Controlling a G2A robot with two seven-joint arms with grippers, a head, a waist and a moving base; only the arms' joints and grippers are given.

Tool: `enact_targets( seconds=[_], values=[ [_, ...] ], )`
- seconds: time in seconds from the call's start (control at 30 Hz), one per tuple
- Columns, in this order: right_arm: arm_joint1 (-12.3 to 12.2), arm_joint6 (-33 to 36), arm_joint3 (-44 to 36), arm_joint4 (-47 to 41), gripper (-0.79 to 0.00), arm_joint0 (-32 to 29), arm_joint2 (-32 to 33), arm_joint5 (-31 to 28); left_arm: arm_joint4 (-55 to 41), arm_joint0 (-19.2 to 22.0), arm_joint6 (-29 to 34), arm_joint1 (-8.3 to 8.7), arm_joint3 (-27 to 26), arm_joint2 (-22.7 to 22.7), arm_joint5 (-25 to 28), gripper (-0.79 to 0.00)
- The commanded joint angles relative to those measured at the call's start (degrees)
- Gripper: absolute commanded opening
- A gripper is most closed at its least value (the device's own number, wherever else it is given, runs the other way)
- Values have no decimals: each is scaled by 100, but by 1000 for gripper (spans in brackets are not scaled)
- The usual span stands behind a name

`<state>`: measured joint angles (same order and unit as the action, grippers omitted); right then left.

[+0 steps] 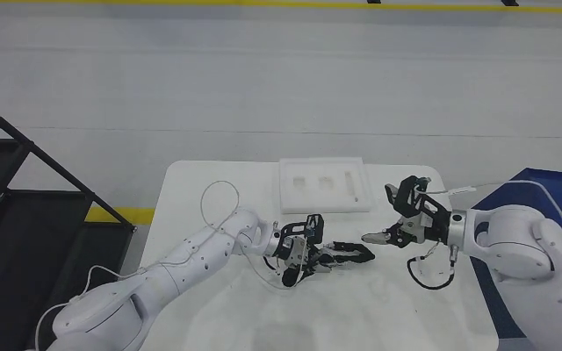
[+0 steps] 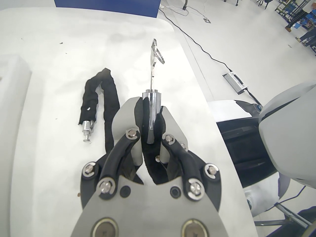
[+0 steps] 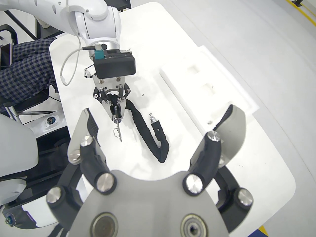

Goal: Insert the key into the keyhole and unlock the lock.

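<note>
From up top, the left claw (image 1: 309, 258) and right claw (image 1: 381, 236) sit nose to nose over the middle of the counter (image 1: 395, 303), near each other but not touching, with the black chain (image 1: 353, 254) poking out between them. The left wrist cam makes it clearer: the left claw (image 2: 151, 108) is pinching the chrome lock (image 2: 154, 99), and the key (image 2: 154, 57) is already in the keyhole. Its shaft runs straight out away from that claw, with a ring hanging off the head. The chain (image 2: 108, 92) loops off beside it, and its pin (image 2: 87, 129) end lies loose on the counter, not in the lock. On the right wrist cam, the right claw (image 3: 158, 110) is spread wide with nothing in it, and the key (image 3: 118, 130) points roughly toward it, a bit off to one side. So I'd guess the left claw sets the lock down with the key still in it, and both arms back away empty.
</note>
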<state>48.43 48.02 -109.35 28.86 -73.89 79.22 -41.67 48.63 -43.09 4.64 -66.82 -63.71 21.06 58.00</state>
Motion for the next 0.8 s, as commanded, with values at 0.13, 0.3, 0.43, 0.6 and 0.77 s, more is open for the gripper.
enact_targets(
  seconds=[0.13,0.3,0.43,0.6,0.77],
  values=[
    [12,-106,193,134,0,130,-194,-121,-476,212,209,-124,375,-189,0,0],
    [69,-338,732,147,0,526,-588,-579,-575,563,-76,-87,489,-94,0,0],
    [156,-563,1352,65,0,1121,-1022,-1199,-516,913,-338,65,552,61,0,0],
    [295,-747,2318,-148,0,2051,-1568,-1633,-543,1394,-591,332,568,220,0,0],
    [391,-858,2931,-470,0,2869,-1992,-1633,-771,1833,-668,617,627,243,0,0]
  ],
)
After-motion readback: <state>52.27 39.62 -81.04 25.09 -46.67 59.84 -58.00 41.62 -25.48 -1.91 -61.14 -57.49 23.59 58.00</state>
